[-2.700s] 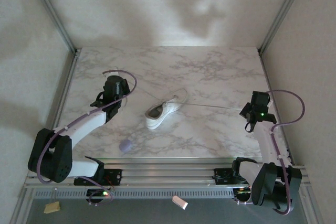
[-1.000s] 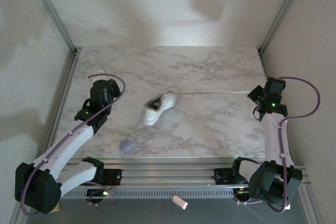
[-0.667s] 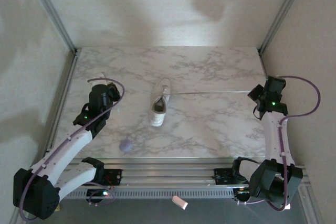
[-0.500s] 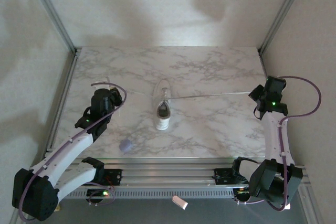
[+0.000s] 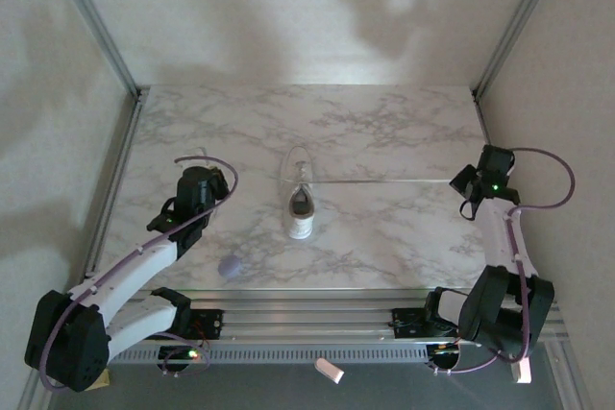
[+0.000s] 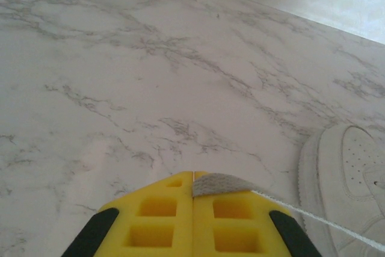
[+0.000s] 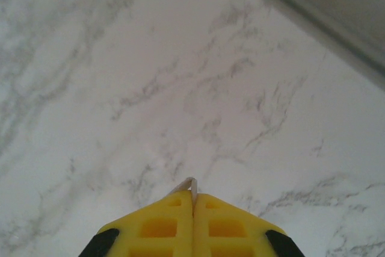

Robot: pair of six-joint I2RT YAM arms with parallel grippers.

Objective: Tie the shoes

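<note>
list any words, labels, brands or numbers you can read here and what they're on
None can be read. The white sneaker shows no brand mark on its toe. Two small tags hanging below the front rail are too small to tell whether they carry print.

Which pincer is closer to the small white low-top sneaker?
Left. The left pincer sits left of the small white low-top sneaker; the right pincer is farther off, to its right.

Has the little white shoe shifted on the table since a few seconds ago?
Yes. The shoe has swung from lying slantwise to pointing straight at the table's far edge.
</note>
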